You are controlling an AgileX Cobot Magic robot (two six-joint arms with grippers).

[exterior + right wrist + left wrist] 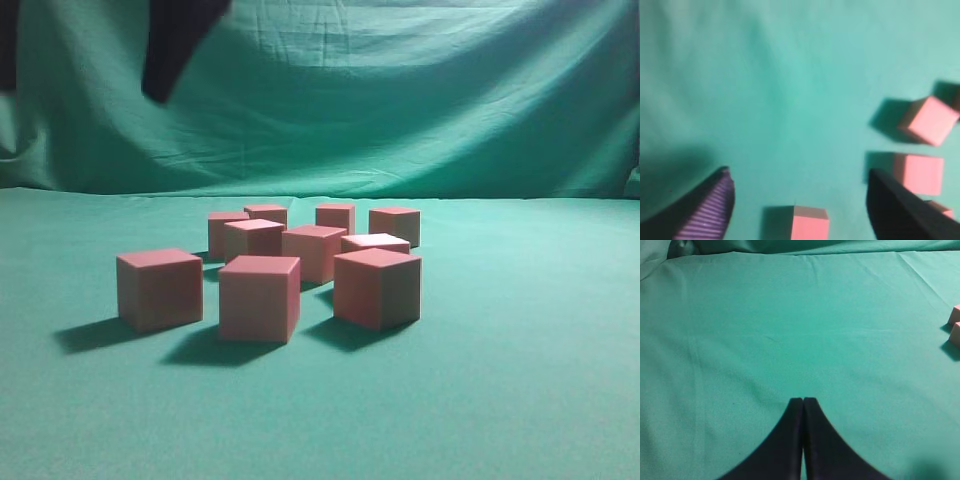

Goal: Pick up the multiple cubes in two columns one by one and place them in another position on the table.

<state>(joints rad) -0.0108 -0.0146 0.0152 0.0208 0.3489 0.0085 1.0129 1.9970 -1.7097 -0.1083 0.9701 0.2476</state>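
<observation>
Although nine or so cubes (259,297) sat clustered mid-table (520,400), one (159,288) stood slightly apart at the left, perhaps already moved, so most of the work seemed left. The right gripper (797,200) hung wide open and empty above a cube (809,223); the left gripper (803,402) was closed, holding nothing. Bare cloth lay free all around, the table's far edge in view.

The exterior camera looks low along the table (540,400); both wrist cameras look down, sharing the cubes (918,173).
</observation>
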